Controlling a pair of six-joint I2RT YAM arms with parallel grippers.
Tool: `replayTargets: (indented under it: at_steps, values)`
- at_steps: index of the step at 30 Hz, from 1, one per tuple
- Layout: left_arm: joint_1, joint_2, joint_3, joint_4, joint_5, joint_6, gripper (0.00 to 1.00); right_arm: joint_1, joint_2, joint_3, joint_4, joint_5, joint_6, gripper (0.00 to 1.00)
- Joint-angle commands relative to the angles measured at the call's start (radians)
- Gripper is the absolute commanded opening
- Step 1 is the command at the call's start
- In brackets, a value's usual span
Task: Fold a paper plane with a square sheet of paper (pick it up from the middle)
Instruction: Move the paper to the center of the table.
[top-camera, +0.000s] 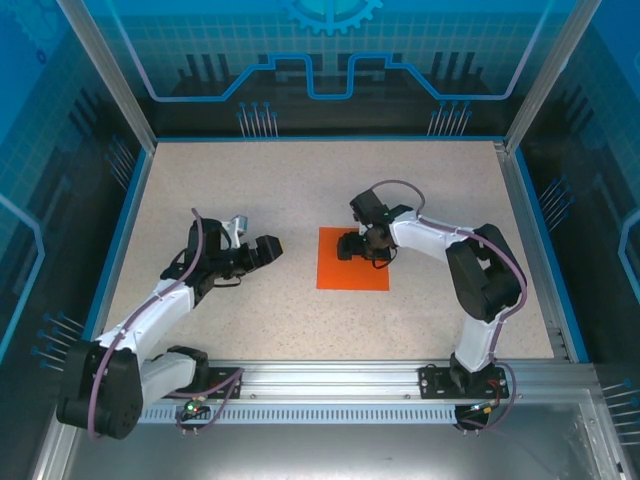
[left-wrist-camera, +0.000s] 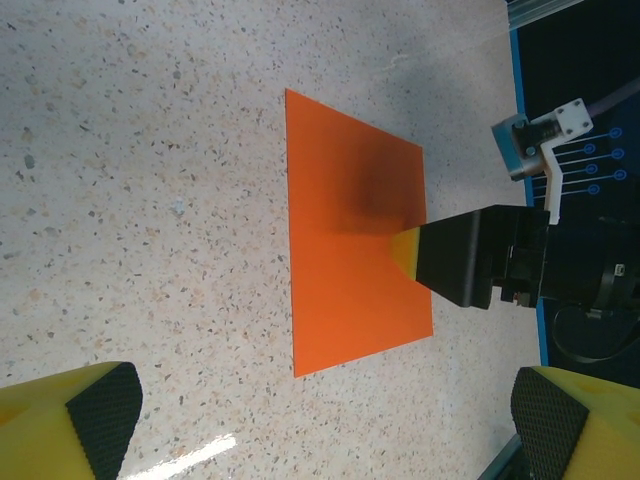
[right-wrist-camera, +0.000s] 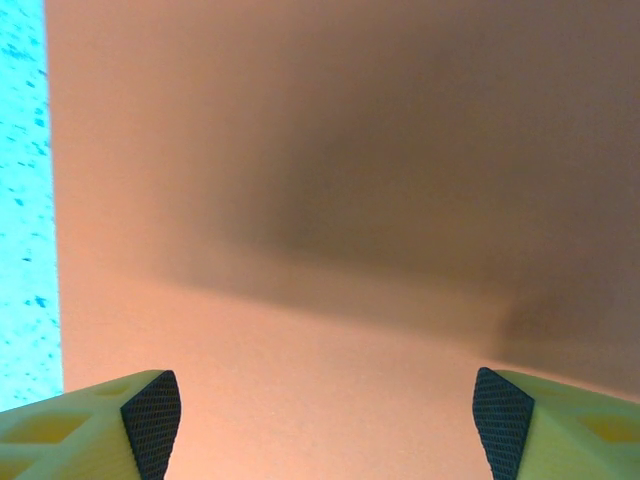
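One square sheet of paper (top-camera: 350, 276) is lying flat on the table (top-camera: 300, 190). Right gripper (top-camera: 355, 246) is hanging over it, jaws spread, empty; left gripper (top-camera: 267, 251) nearby, likewise.

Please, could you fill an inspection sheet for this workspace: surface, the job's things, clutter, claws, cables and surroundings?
surface: speckled beige table with a blue border.
job's things: square sheet of paper, orange, lying flat, no fold yet.
clutter: nothing seen.
grippers: left claw open, beside the sheet and apart from it; right claw open, over the sheet, contact cannot be told.
cables: purple cables run along each arm, off the sheet.
surroundings: blue printed walls; metal rail at the near edge.
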Motion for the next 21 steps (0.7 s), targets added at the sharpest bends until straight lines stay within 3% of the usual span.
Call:
replayTargets:
  at_steps: [1, 9, 13, 14, 21]
  values:
    - [-0.014, 0.008, 0.028, -0.008, 0.023, 0.022, 0.98, -0.001, 0.012, -0.053, 0.019, -0.034, 0.019, 0.79]
    - [-0.014, 0.004, 0.025, -0.015, 0.006, 0.036, 0.99, 0.027, 0.024, -0.035, -0.051, 0.007, -0.025, 0.8]
    - [-0.013, 0.008, 0.032, -0.011, -0.009, 0.037, 0.99, 0.058, -0.014, 0.054, -0.144, 0.112, -0.047, 0.9]
    - [-0.014, 0.007, 0.036, -0.011, -0.016, 0.038, 0.98, 0.067, -0.021, 0.079, -0.164, 0.141, -0.042, 0.99]
    - [-0.014, 0.002, 0.029, 0.002, -0.073, 0.036, 0.98, 0.132, 0.02, 0.232, -0.278, 0.295, 0.025, 0.99]
